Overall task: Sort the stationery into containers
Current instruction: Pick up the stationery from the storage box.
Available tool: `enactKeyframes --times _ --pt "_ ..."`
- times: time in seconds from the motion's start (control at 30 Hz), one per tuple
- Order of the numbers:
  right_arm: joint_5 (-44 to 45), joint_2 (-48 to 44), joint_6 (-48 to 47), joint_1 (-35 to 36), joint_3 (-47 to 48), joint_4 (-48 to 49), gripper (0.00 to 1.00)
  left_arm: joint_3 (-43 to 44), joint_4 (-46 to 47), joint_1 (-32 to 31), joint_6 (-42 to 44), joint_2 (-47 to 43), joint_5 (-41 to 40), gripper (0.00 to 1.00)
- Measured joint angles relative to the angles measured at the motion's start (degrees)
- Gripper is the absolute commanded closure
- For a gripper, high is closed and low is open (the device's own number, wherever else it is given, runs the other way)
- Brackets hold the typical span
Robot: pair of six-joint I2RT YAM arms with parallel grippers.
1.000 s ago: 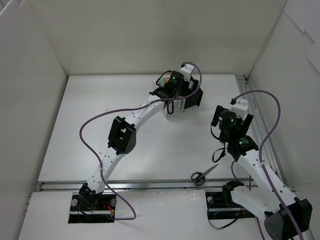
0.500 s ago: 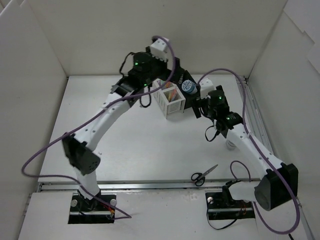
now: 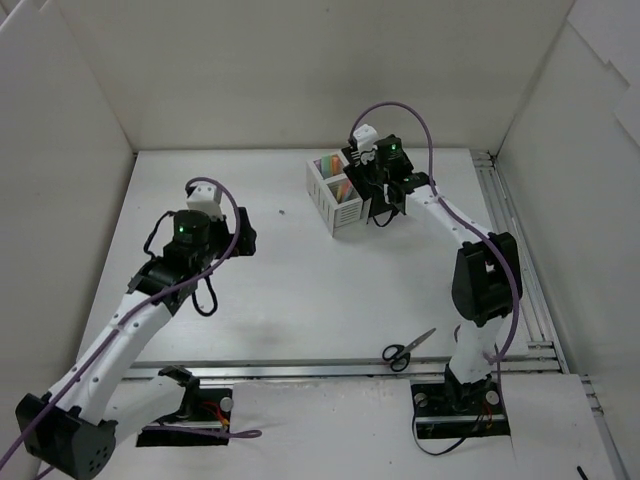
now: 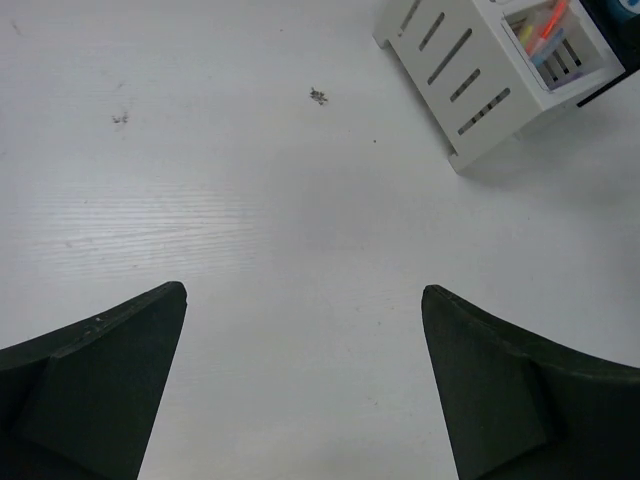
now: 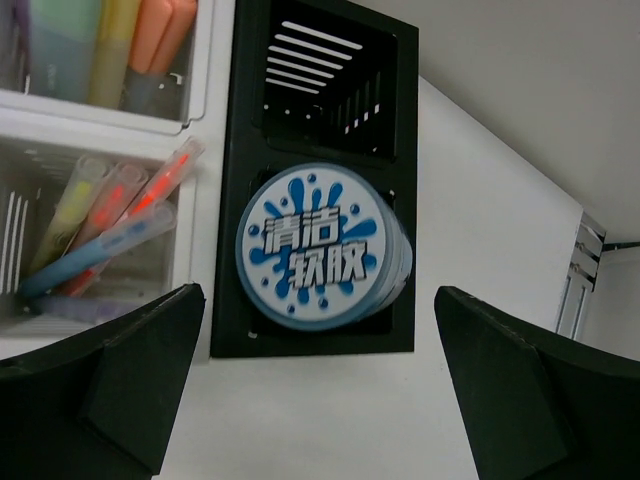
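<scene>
Nearest the arm bases, the black-handled metal scissors (image 3: 408, 350) lie flat on the white table (image 4: 250, 220), far from the right pincer (image 5: 320, 290) and well apart from both arms. The left pincer (image 4: 303, 290) hangs over bare tabletop with its fingers spread wide and nothing between them. The white slatted plastic two-cell holder (image 4: 455, 75) stands ahead of it and off to its right, well apart.

Farther back, the right pincer is also spread wide and holds nothing. Straight below it, a round white jar with blue splashes on its lid (image 5: 322, 247) sits in the nearer cell of the black slatted holder (image 5: 228, 200). Left of this pincer, joined to the black one, each cell of the white holder has short pastel markers (image 5: 110, 215) leaning in it: yellow, orange and blue.
</scene>
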Motion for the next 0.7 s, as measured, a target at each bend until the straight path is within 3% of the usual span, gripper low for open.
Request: enactKeyframes --times 0.13,0.23,0.27,0.33,0.37,0.47,0.7 --pt "0.1 5.2 0.4 -0.9 5.2 -0.6 0.09 -2.3 -2.8 1.0 -1.4 -6.7 -3.7 0.01" --pt "0.3 6.5 1.2 -1.3 6.2 -1.1 0.29 -2.4 -3.7 1.6 -1.8 -9.5 -5.9 0.01" --pt "0.3 6.7 1.7 -1.3 6.3 -1.1 0.4 -2.4 -3.9 1.8 -1.9 -9.8 -6.4 0.01" --pt "0.9 6.8 2.4 -1.2 6.3 -1.2 0.5 -2.4 -4.2 2.1 -2.2 -9.8 -7.1 0.01" --pt "1.2 6.8 2.8 -1.1 6.4 -1.2 0.61 -2.4 -4.3 2.2 -2.3 -9.6 -7.2 0.01" --pt "1.5 6.8 3.6 -1.1 6.4 -1.2 0.75 -2.4 -4.5 2.3 -2.3 -8.4 -7.2 0.01" --pt "0.3 5.9 8.2 -1.6 4.5 2.0 0.9 -2.4 -4.5 2.3 -2.7 -6.9 -7.0 0.0"
